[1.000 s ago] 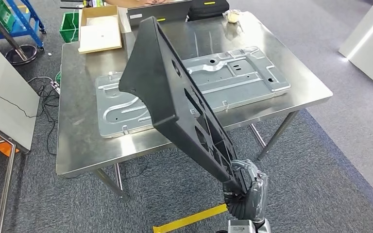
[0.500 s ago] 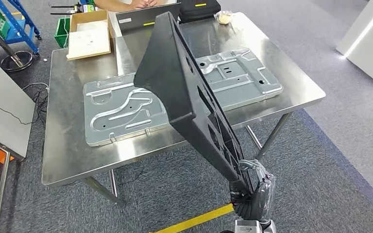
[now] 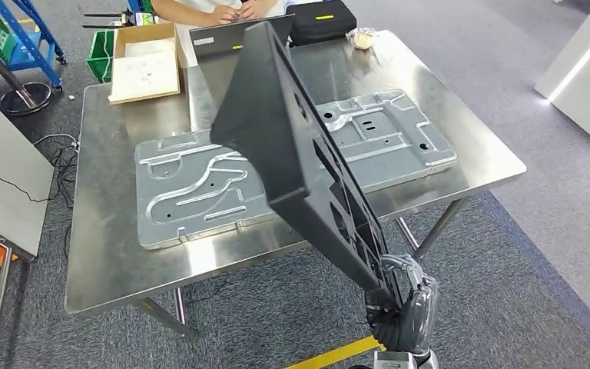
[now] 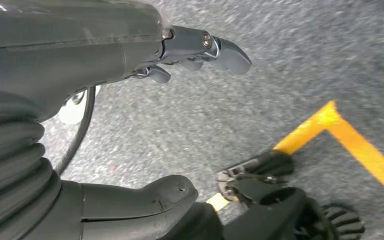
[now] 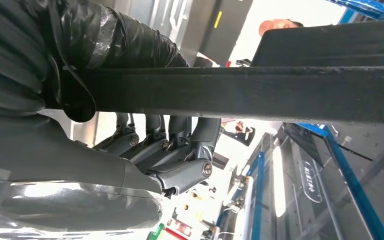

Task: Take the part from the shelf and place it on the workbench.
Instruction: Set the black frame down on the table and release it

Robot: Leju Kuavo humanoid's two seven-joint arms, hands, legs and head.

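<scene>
Right hand (image 3: 401, 296) grips the black perforated panel (image 3: 292, 154) at its lower edge; it rises cantilevered above the hand, judged stiff and top-heavy. Left hand (image 4: 130, 45) holds nothing.

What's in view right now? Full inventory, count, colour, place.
black part: 1, black, held up on edge over the workbench's near side
workbench: 1, steel, centre of the head view
metal panel: 1, silver, flat on the workbench
cardboard box: 1, tan, far left corner of the workbench
black case: 1, black with a yellow mark, far edge of the workbench
green crate: 1, green, on the floor behind the workbench
yellow tape: 1, yellow, on the grey carpet
person's hands: 2, at the far edge of the workbench
right hand: 1, grey, holds the black part's lower end
left hand: 1, grey, hangs over the carpet, holding nothing
</scene>
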